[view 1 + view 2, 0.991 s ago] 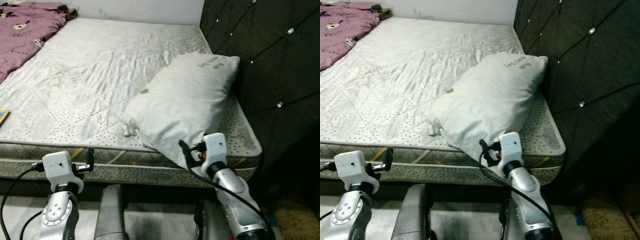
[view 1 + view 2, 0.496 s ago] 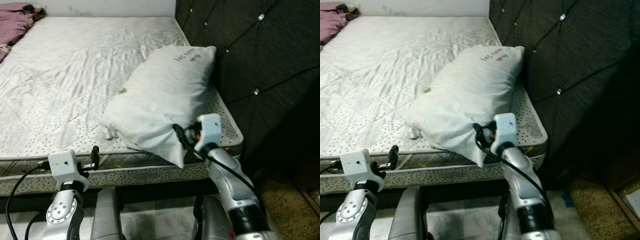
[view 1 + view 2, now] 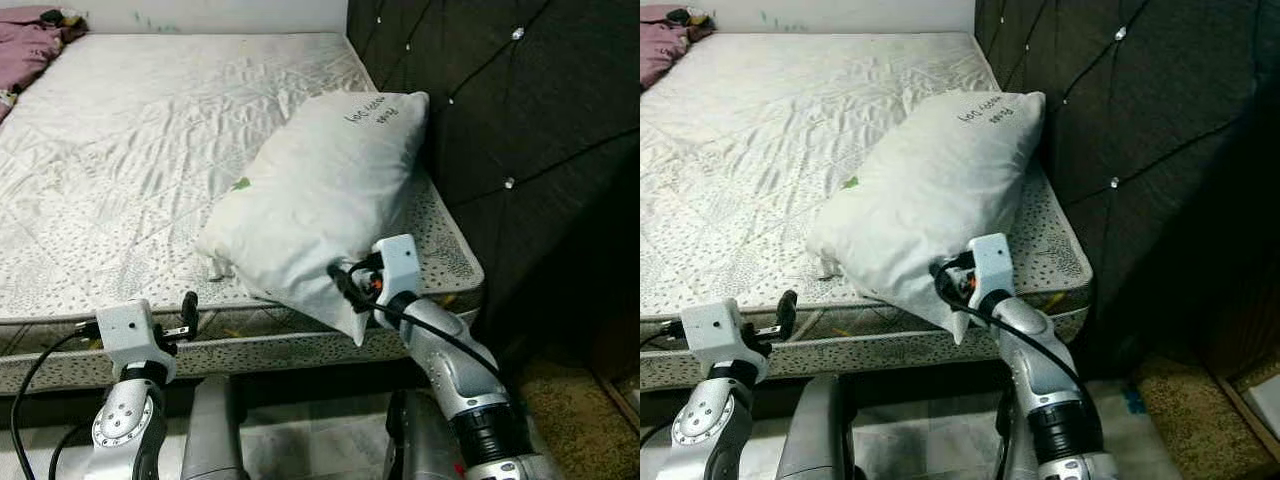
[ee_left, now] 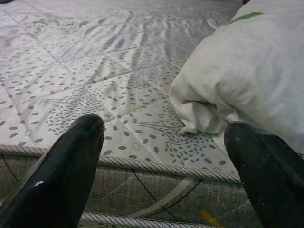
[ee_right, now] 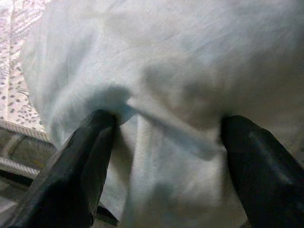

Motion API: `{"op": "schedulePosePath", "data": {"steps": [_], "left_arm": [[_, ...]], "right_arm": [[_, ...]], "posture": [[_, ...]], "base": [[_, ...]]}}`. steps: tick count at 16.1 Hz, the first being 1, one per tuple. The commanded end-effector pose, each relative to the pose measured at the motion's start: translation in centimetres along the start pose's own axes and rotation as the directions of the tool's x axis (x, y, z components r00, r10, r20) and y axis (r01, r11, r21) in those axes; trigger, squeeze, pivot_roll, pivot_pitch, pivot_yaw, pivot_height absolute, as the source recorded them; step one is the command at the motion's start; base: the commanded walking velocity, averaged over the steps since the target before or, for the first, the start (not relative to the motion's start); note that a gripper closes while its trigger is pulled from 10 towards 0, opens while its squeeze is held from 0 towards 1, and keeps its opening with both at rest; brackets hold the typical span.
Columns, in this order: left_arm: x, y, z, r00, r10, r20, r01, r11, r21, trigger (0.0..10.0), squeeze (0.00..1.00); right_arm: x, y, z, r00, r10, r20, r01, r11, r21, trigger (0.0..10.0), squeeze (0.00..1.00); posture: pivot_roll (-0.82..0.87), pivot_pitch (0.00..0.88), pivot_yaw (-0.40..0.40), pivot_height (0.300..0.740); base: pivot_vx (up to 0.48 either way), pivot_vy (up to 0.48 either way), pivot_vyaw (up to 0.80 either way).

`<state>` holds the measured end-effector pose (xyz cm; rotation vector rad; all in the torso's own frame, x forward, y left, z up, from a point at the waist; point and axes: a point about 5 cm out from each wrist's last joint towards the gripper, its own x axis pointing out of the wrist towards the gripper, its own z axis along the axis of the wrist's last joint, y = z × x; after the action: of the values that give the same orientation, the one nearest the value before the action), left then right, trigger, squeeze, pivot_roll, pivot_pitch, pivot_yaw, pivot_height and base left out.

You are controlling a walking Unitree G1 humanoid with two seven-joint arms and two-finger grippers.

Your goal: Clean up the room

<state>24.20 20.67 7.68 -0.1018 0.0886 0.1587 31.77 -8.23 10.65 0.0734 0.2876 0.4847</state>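
Change since earlier frame: right gripper (image 5: 161,142) has drawn slightly back toward the mattress edge, and the pillow's near corner hangs with it; the bedding has barely shifted.

Task item: plump white fabric pillow (image 3: 320,195), lying aslant on the mattress's near right corner, its far end against the headboard, its near corner overhanging the bed edge.

Right gripper state: fingers (image 5: 76,166) spread wide, pressing into the pillow's overhanging corner, cloth bunched between them; not clenched, so this reads as contact, not a firm hold.

Left gripper (image 4: 161,161): released, holding nothing, low before the mattress edge, pointing at the pillow's other near corner.

Support: white quilted mattress with grey speckled print (image 3: 150,150), bare of sheet.

Backdrop: dark tufted headboard with shiny buttons (image 3: 520,120), standing along the right of the bed.

Other item: crumpled mauve printed cloth (image 3: 30,45), at the far left corner of the mattress.

Progress: judged early to middle; pillow is on the bed but askew and not yet squared to the headboard; mauve cloth not dealt with.

Markings: dark handwritten scrawl near the pillow's far end, not legible; small green tag on its side, too small to read.
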Motion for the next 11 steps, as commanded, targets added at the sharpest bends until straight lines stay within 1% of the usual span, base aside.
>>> {"op": "schedulePosePath", "data": {"steps": [1,2,3,4,6,9,10,11], "left_arm": [[0.2,-0.1,0.0,1.000,-0.020,-0.012,0.020,1.000,0.018,10.0,0.00],[0.2,-0.2,0.0,1.000,-0.022,-0.013,0.022,1.000,0.018,10.0,0.00],[0.3,-0.3,0.0,1.000,-0.024,-0.011,0.024,1.000,0.018,10.0,0.00],[0.3,-0.4,0.1,1.000,-0.026,-0.008,0.026,0.999,0.019,10.0,0.00],[0.3,-0.4,0.1,1.000,-0.021,-0.007,0.021,1.000,0.015,10.0,0.00],[0.3,-0.5,0.1,1.000,-0.023,-0.009,0.023,1.000,0.012,10.0,0.00],[0.3,-0.7,0.1,1.000,-0.023,-0.008,0.023,1.000,0.010,10.0,0.00],[0.3,-0.7,0.1,1.000,-0.020,-0.006,0.020,1.000,0.008,10.0,0.00]], "right_arm": [[0.3,1.0,-0.1,1.000,0.025,-0.015,-0.024,1.000,0.015,10.0,0.00],[1.0,2.0,0.1,1.000,0.012,-0.013,-0.012,0.999,0.032,3.5,0.00],[1.5,2.6,0.4,1.000,0.004,0.007,-0.004,0.999,0.052,0.0,0.00],[1.9,3.5,0.8,1.000,0.010,0.018,-0.012,0.998,0.067,0.0,0.00],[2.6,4.3,1.0,1.000,0.005,0.015,-0.005,0.998,0.056,0.0,0.00],[3.7,4.6,1.1,1.000,-0.030,0.005,0.030,0.998,0.051,0.0,0.00],[4.2,4.6,1.3,0.999,-0.052,0.005,0.051,0.996,0.070,0.0,0.00],[4.6,4.6,1.4,0.998,-0.057,0.008,0.056,0.997,0.060,0.0,0.00]], "posture": [[0.08,0.054,-0.019,0.527],[0.08,0.052,-0.020,0.527],[0.08,0.052,-0.020,0.527],[0.09,0.051,-0.022,0.527],[0.09,0.052,-0.025,0.527],[0.09,0.054,-0.030,0.527],[0.10,0.054,-0.033,0.527],[0.10,0.055,-0.036,0.527]], "base": [[0.000,0.000,0.00],[0.000,0.000,0.00],[0.000,0.000,0.00],[0.000,0.000,0.00],[0.000,0.000,0.00],[0.000,0.000,0.00],[0.000,0.000,0.00],[0.000,0.000,0.00]]}}
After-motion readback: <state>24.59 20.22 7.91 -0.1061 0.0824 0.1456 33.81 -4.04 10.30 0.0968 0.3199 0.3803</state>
